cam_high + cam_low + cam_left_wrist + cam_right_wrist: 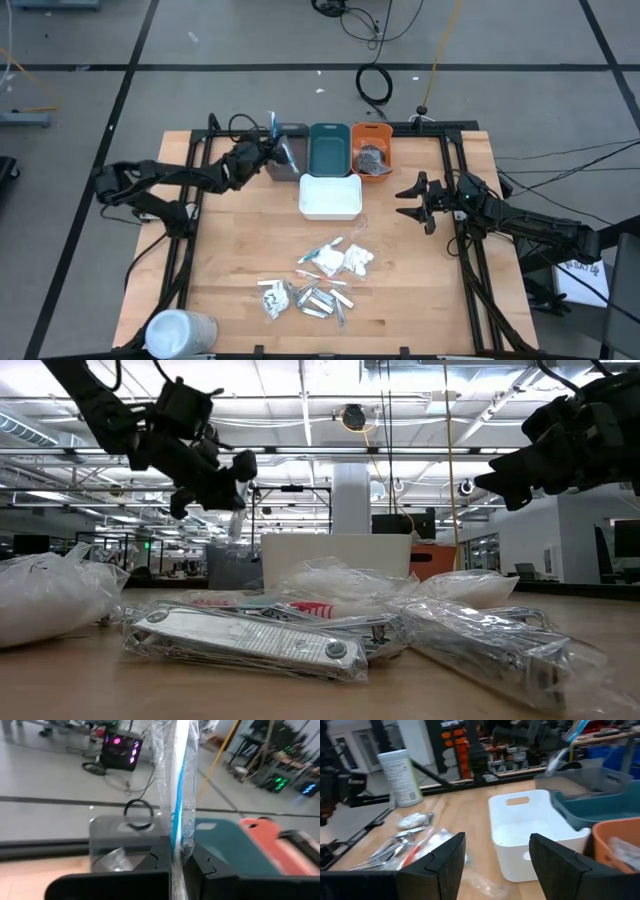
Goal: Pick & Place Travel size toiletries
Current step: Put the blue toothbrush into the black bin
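Note:
My left gripper (268,150) hangs over the grey tray (287,152) at the table's far side, shut on a slim blue stick in clear wrap (176,795). The grey tray (125,842) shows below it, with wrapped items inside. My right gripper (412,195) is open, right of the white tray (330,196), touching nothing. Remaining toiletries lie in a pile (318,280) on the table's near middle: silver sachets (245,642), white packets (357,260), sticks in wrap. The orange tray (371,151) holds dark items. My left gripper pinches the wrapped blue stick near its middle between the two fingers. The stick stands upright, reaching well above the fingers, lifted clear over the grey tray. Its wrap (162,775) stands loose along the stick.
Grey, teal (329,147) and orange trays stand in a row at the far edge, the white tray just in front. A big white cylinder (182,331) lies at the near left corner. Bare wood shows left and right of the pile.

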You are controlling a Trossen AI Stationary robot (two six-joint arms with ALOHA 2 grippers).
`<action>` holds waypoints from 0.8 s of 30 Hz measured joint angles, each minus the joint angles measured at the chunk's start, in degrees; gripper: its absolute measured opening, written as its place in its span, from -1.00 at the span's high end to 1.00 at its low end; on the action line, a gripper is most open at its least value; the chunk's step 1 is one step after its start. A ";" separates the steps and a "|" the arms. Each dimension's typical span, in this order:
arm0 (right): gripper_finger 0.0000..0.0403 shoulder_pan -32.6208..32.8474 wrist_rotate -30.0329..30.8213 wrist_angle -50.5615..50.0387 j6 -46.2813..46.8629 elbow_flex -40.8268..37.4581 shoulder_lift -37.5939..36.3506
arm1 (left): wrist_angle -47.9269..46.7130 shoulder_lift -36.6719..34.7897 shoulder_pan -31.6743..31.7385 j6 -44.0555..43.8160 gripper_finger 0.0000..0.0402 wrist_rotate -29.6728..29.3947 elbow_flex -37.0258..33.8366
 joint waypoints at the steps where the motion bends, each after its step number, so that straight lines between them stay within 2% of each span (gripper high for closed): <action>1: -0.03 -0.02 0.10 0.00 0.01 -0.02 0.00 | -0.09 1.15 0.39 -0.49 0.97 -0.01 0.34; 5: -0.03 -0.02 0.06 0.05 0.07 0.00 0.00 | -0.78 5.94 1.24 -1.16 0.92 1.13 3.24; 13: -0.03 -0.02 -0.09 0.18 0.22 -0.02 0.00 | -7.08 12.74 1.25 1.49 0.95 2.11 10.50; 24: -0.03 -0.02 -0.22 -0.04 0.22 0.00 0.00 | -12.87 13.09 1.27 -1.73 0.39 0.52 10.87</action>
